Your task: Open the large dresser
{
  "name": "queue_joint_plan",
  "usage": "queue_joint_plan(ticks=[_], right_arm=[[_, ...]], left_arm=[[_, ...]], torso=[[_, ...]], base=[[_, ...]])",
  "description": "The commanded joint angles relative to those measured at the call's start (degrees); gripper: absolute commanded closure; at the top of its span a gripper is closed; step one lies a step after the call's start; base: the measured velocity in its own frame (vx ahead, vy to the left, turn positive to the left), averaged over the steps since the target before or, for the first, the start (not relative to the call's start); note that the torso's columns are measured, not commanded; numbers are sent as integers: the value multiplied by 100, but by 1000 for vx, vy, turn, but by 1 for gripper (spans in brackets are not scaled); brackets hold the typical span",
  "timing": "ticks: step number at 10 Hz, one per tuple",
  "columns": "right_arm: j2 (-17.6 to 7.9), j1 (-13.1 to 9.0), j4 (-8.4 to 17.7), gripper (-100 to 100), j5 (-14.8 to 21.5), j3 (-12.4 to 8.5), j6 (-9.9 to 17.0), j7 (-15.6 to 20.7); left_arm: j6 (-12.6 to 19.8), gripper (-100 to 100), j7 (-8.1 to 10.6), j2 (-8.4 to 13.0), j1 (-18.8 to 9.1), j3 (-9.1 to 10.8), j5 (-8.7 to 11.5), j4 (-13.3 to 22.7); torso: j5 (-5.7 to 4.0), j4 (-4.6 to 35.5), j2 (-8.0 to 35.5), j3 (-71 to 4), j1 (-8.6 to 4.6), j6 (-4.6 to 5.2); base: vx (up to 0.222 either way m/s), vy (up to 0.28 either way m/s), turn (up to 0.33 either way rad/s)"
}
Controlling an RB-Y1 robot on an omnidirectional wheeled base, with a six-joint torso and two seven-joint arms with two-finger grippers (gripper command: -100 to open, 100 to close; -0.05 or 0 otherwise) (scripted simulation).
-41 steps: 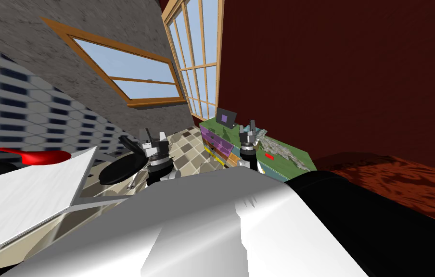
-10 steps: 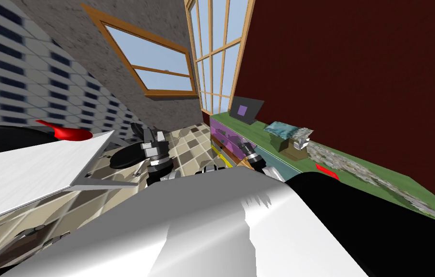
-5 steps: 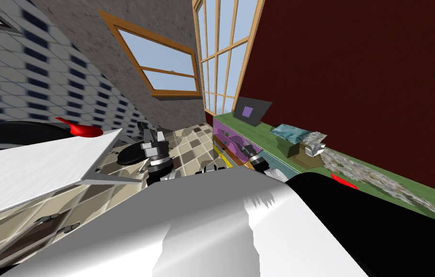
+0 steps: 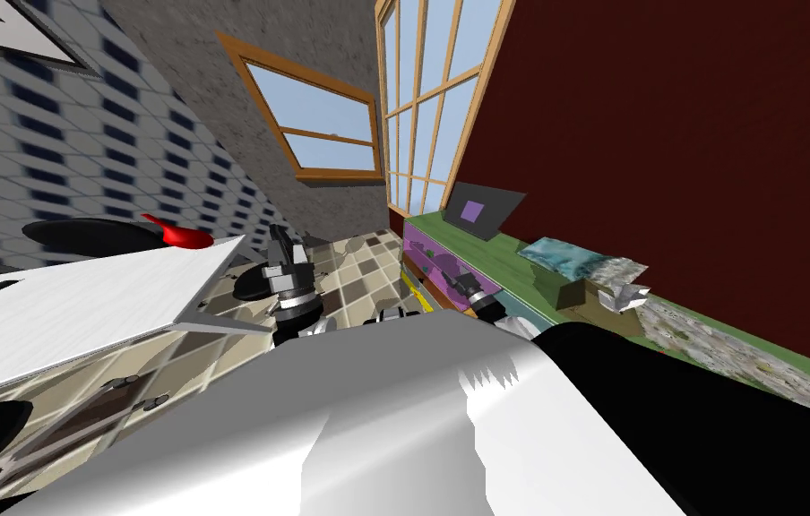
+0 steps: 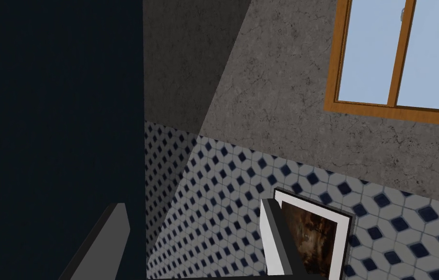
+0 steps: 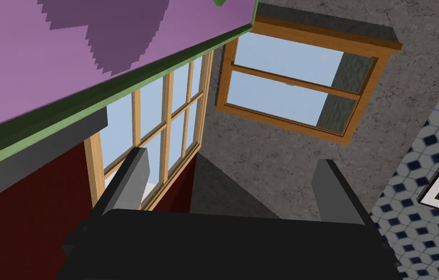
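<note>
The large dresser (image 4: 504, 257) has a green top and stands along the dark red wall on my right. Its top drawer front (image 4: 424, 253) is purple, with a yellow strip lower down. My right gripper (image 4: 461, 282) hangs open just in front of that purple front, touching nothing. In the right wrist view the purple front (image 6: 68, 53) and the green top edge (image 6: 116, 92) lie close beside the right gripper (image 6: 233, 180), off to one side of its spread fingers. My left gripper (image 4: 280, 248) is raised over the tiled floor and stands open and empty (image 5: 194, 233).
On the dresser top sit a dark slanted panel with a purple square (image 4: 480, 211), a bluish cushion (image 4: 560, 254), a brown box (image 4: 566, 291) and a crumpled grey thing (image 4: 624, 294). A white table (image 4: 81, 309) with a red item (image 4: 181, 236) stands to my left. A black round thing (image 4: 254, 283) lies on the floor.
I have moved closer along the dresser, and the whole view has shifted. The right gripper has dropped from above the top to in front of the purple drawer. Both grippers stay open.
</note>
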Motion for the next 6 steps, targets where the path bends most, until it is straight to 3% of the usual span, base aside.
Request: queue_joint_plan(ticks=[1,3,6], right_arm=[[-83,208,61,-100,372,-97,76,244],[-254,411,138,-100,726,-167,254,476],[-412,603,227,-100,1142,-225,428,697]], left_arm=[[0,0,0,0,1,0,0,0],[0,0,0,0,0,0,0,0],[0,0,0,0,0,0,0,0]], torso=[[1,1,6,3,0,5],[1,0,0,0,2,-1],[-1,3,12,7,-4,-1]], base=[[55,11,108],[78,22,268],[58,2,157]])
